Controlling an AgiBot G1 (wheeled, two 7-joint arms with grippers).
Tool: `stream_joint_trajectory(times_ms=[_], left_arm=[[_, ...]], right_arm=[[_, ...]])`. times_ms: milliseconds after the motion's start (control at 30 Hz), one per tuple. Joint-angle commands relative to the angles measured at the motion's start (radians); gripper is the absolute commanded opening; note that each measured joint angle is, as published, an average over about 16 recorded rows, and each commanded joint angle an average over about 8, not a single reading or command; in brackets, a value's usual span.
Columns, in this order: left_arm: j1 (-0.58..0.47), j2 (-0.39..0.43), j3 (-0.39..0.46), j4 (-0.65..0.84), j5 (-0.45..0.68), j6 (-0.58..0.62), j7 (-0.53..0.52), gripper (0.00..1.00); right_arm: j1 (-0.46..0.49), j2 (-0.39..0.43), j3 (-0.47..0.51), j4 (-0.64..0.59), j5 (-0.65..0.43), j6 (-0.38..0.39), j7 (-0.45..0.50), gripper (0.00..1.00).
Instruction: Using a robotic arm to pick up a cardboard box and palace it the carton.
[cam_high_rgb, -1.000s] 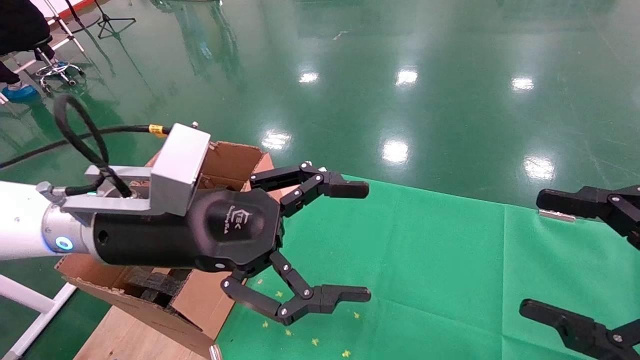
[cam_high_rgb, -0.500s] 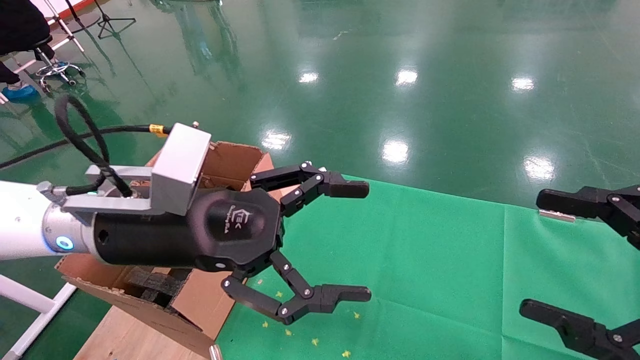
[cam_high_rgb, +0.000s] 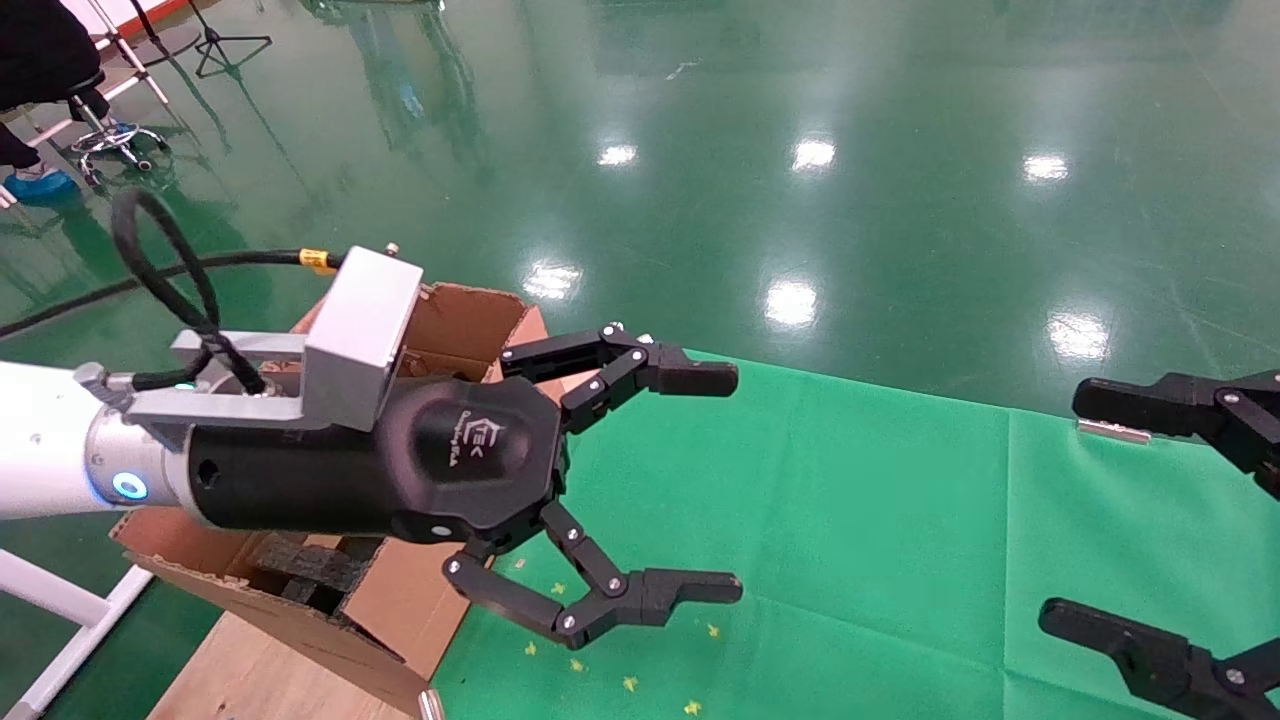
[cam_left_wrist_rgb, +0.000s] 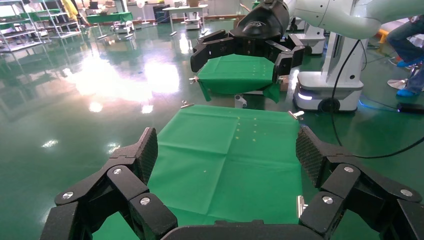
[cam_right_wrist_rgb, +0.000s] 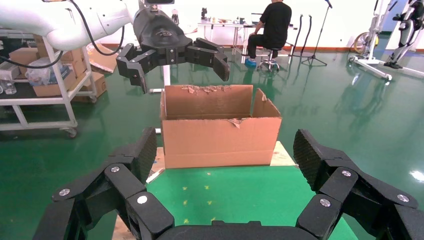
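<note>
The small slim cardboard box is not in any view. The large brown carton (cam_high_rgb: 465, 322) with torn flaps stands at the left end of the green-covered table (cam_high_rgb: 850, 520), with black foam (cam_high_rgb: 310, 568) inside. It also shows in the right wrist view (cam_right_wrist_rgb: 220, 137). My left gripper (cam_high_rgb: 736, 483) is open and empty, held in the air beside the carton, its fingers over the green cloth. Its own view (cam_left_wrist_rgb: 227, 152) shows only bare cloth between the pads. My right gripper (cam_high_rgb: 1062, 508) is open and empty at the table's right end (cam_right_wrist_rgb: 225, 155).
The carton rests on a wooden board (cam_high_rgb: 240, 670) at the table's left edge. Small yellow marks (cam_high_rgb: 630, 683) dot the cloth near the front. A glossy green floor surrounds the table. A seated person (cam_right_wrist_rgb: 267, 25) and a stool are beyond the carton.
</note>
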Motion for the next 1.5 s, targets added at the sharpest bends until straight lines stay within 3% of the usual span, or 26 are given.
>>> stream_joint_trajectory(times_ms=[33,1500], left_arm=[[0.000,0.000,0.000,0.000,0.000,0.000,0.000,1.00],[0.000,0.000,0.000,0.000,0.000,0.000,0.000,1.00]], right_arm=[[0.000,0.000,0.000,0.000,0.000,0.000,0.000,1.00],[0.000,0.000,0.000,0.000,0.000,0.000,0.000,1.00]])
